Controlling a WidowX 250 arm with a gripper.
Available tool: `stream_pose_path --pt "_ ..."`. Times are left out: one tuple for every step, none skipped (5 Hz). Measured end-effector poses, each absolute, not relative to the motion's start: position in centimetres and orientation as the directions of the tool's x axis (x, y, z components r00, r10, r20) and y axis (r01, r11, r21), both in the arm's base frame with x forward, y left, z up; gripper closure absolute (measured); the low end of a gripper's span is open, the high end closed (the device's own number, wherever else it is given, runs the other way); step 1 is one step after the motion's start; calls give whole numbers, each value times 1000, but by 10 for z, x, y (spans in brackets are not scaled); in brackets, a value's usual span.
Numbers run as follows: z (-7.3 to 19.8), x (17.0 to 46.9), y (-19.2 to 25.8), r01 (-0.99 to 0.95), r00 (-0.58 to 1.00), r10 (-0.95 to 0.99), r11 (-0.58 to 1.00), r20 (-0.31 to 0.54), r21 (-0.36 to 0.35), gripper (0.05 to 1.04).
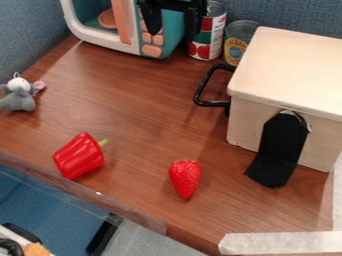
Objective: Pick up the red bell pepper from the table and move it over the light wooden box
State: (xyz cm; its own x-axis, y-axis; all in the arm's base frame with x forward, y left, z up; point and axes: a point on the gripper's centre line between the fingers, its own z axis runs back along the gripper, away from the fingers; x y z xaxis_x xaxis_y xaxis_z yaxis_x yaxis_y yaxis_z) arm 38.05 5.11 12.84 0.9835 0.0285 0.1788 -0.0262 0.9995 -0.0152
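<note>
At the top edge, the black gripper (172,31) hangs in front of the toy microwave (120,42) and beside a red-labelled can (208,37). Its two fingers stand apart, with the microwave's teal side showing between them. A red toy bell pepper (79,156) with a green stem lies near the front left edge of the table. To its right lies a red strawberry (185,178), its tip toward the front. A grey and white plush mouse (18,93) sits at the far left.
A pale wooden box (287,75) with a black handle (208,90) and a black flap (279,150) stands at the right. Another can (238,42) is behind it. White tape (280,243) covers the front right corner; the brown tabletop (140,100) spans the middle.
</note>
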Motion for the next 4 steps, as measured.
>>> stream_pose_path --pt "113 376 51 -22 990 23 1000 141 -15 83" --pt "100 339 68 30 992 -34 999 125 35 83" --pt "108 300 93 76 985 -79 997 156 27 83" --pt "102 254 107 153 977 -152 988 146 5 83"
